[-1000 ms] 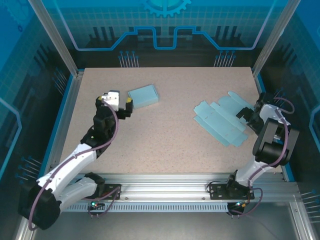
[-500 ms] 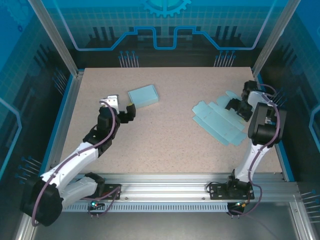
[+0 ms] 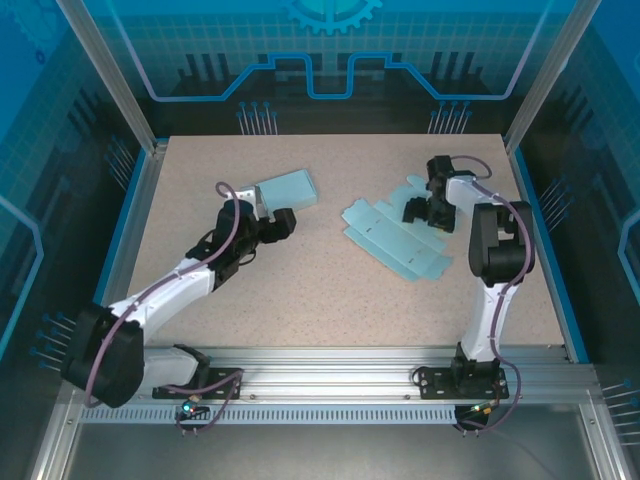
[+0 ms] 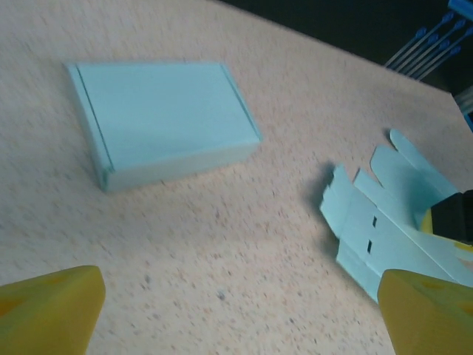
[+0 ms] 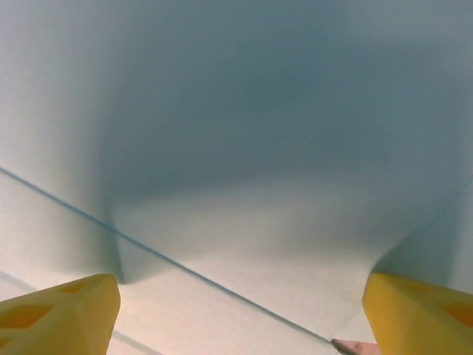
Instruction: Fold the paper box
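The paper box (image 3: 393, 239) lies unfolded as a flat pale-blue blank on the speckled table, right of centre. My right gripper (image 3: 421, 208) rests on its far right part. In the right wrist view the blank (image 5: 244, 222) is very close beneath the gripper (image 5: 236, 314), whose yellow fingertips (image 5: 55, 310) stand wide apart, so it is open. My left gripper (image 3: 280, 222) hovers over bare table left of the blank. It is open (image 4: 236, 318) with nothing between its fingers. The blank's left flaps (image 4: 384, 214) lie ahead and to its right.
A folded pale-blue box (image 3: 288, 190) sits closed at the back left, just beyond my left gripper, also ahead in the left wrist view (image 4: 159, 122). Blue rails edge the table's left (image 3: 130, 210) and right (image 3: 545, 250) sides.
My right arm swung in from the right edge onto the blank, and the blank slid left with it. My left arm moved down and right, toward the table's middle.
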Available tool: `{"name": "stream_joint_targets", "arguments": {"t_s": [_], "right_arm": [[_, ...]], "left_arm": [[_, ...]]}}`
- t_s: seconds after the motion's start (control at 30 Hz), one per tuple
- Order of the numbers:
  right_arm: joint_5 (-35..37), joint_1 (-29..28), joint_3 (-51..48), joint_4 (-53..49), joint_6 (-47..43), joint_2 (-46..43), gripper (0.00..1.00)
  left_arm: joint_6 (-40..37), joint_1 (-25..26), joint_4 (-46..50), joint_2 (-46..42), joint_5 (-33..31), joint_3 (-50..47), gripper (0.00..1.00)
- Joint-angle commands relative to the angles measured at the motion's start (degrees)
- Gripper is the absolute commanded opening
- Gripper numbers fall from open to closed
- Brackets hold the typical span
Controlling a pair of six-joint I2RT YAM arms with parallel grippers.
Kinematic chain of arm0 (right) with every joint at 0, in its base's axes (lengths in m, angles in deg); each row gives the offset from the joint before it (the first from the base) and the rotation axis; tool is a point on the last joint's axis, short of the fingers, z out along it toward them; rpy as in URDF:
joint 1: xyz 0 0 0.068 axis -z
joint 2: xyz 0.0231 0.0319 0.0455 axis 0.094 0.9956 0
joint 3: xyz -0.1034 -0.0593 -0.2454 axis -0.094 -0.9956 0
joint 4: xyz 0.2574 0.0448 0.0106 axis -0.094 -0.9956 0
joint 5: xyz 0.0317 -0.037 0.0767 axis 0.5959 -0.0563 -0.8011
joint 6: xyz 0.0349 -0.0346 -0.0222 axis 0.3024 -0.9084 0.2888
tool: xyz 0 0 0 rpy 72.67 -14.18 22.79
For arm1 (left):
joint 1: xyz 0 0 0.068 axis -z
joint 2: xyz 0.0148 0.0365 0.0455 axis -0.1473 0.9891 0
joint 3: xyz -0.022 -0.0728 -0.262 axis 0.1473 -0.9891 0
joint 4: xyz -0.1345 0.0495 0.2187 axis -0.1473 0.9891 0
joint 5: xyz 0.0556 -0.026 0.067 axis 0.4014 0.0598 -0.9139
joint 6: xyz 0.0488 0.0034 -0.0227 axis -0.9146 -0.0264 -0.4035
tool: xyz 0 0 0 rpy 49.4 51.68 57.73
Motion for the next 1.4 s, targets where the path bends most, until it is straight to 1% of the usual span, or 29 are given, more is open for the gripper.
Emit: {"name": "stream_joint_targets", "arguments": {"t_s": [0.0, 0.07, 0.27, 0.4, 0.47, 0.53, 0.6, 0.67, 0.77, 0.87, 0.93, 1.03, 1.07, 1.1, 1.13, 1.17, 1.2, 1.23, 1.27, 1.37], "right_arm": [[-4.5, -2.1, -7.1, 0.1, 3.6, -5.6, 0.87], [-5.9, -3.6, -10.8, 2.1, 5.3, -8.3, 0.87], [-6.2, -9.3, -19.4, 5.0, 10.0, -15.1, 0.88], [-11.3, -12.4, -24.6, 9.7, 12.9, -20.1, 0.88], [-11.7, -13.4, -26.0, 10.5, 14.7, -22.2, 0.88], [-11.6, -14.5, -27.1, 11.0, 15.7, -24.7, 0.88], [-10.2, -15.3, -27.7, 10.3, 16.2, -27.0, 0.89], [-8.1, -15.8, -28.2, 8.9, 16.6, -29.4, 0.89], [-5.4, -16.3, -29.5, 7.3, 17.2, -33.6, 0.91], [-2.5, -16.7, -30.8, 6.3, 18.0, -37.6, 0.92], [-0.3, -16.8, -31.7, 5.7, 18.1, -39.8, 0.93], [2.2, -16.8, -32.0, 3.4, 18.0, -40.4, 0.93], [2.7, -16.8, -32.2, 2.9, 18.0, -40.0, 0.91], [2.6, -16.9, -32.2, 2.9, 18.1, -39.5, 0.84], [2.0, -17.1, -33.6, 3.4, 18.3, -38.9, 0.73], [1.2, -17.4, -34.5, 4.3, 18.6, -38.4, 0.65], [0.5, -17.9, -35.1, 5.4, 19.1, -37.6, 0.58], [-0.2, -18.4, -35.6, 6.3, 19.4, -36.8, 0.55], [-0.7, -19.1, -35.8, 6.7, 19.7, -36.0, 0.53], [0.3, -21.8, -35.4, 5.9, 20.5, -33.1, 0.51]], "left_arm": [[8.1, 0.7, 0.7, 3.3, 7.3, 0.9, 0.90], [10.5, 2.2, -1.0, 5.0, 7.0, -0.2, 0.87], [16.2, 7.2, -5.4, 12.1, 8.6, -1.2, 0.84], [19.9, 10.1, -9.6, 18.6, 11.5, -0.3, 0.83], [22.0, 10.9, -12.2, 21.7, 12.9, 0.2, 0.79], [23.8, 11.7, -14.5, 24.2, 13.9, 0.5, 0.73], [25.1, 12.3, -14.6, 25.5, 13.1, 0.4, 0.72], [25.9, 13.3, -13.5, 25.6, 10.6, 0.0, 0.72], [27.2, 15.0, -12.4, 26.3, 8.7, -0.4, 0.76], [29.1, 16.1, -14.0, 28.9, 10.0, 0.3, 0.78], [30.6, 16.7, -16.8, 31.1, 11.6, 0.7, 0.77], [32.7, 17.1, -20.4, 33.4, 13.1, 1.3, 0.76], [33.1, 17.1, -21.4, 33.7, 13.3, 1.3, 0.76], [33.5, 17.2, -22.4, 34.0, 13.4, 1.2, 0.75], [33.8, 17.2, -23.0, 34.0, 13.3, 0.9, 0.74], [33.9, 17.1, -23.3, 33.9, 13.2, 0.8, 0.74], [33.7, 17.1, -23.2, 33.7, 13.1, 0.7, 0.74], [33.6, 17.1, -22.8, 33.6, 13.0, 0.7, 0.74], [33.5, 17.2, -22.5, 33.3, 13.0, 0.6, 0.74], [33.4, 17.2, -21.7, 32.8, 12.7, 0.1, 0.74]]}}
